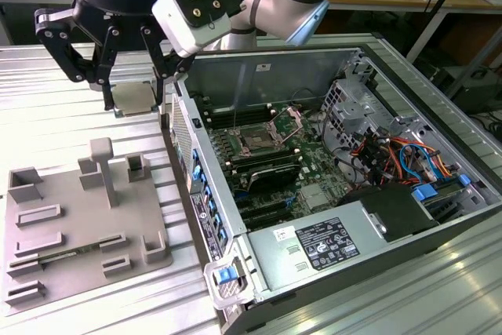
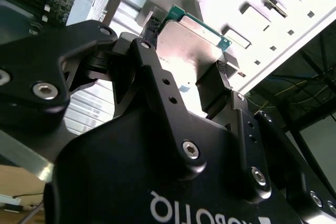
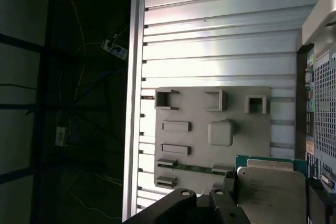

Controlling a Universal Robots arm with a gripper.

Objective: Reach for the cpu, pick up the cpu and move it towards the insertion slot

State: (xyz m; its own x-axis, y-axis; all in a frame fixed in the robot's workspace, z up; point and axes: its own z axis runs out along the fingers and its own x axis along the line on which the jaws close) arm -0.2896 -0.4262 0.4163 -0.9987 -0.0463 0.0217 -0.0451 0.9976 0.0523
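Note:
The cpu [image 1: 133, 96], a thin silvery square chip with a green edge, hangs in the air between the black fingers of my gripper [image 1: 135, 103], which is shut on it. It is held above the ribbed metal table, just outside the open computer case on the exterior view's left. Both wrist views show the cpu [image 2: 190, 39] [image 3: 270, 184] clamped by its two opposite edges. The insertion slot [image 1: 259, 139] lies inside the case on the green board, dark-centred, with its metal frame raised beside it, well to the exterior view's right of the cpu.
A grey fixture plate [image 1: 78, 225] [image 3: 210, 129] with raised blocks lies on the table near the front left of the exterior view. The case's upright side wall [image 1: 188, 147] stands between the gripper and the board. Cables and drive bays [image 1: 392, 154] crowd the case's right part.

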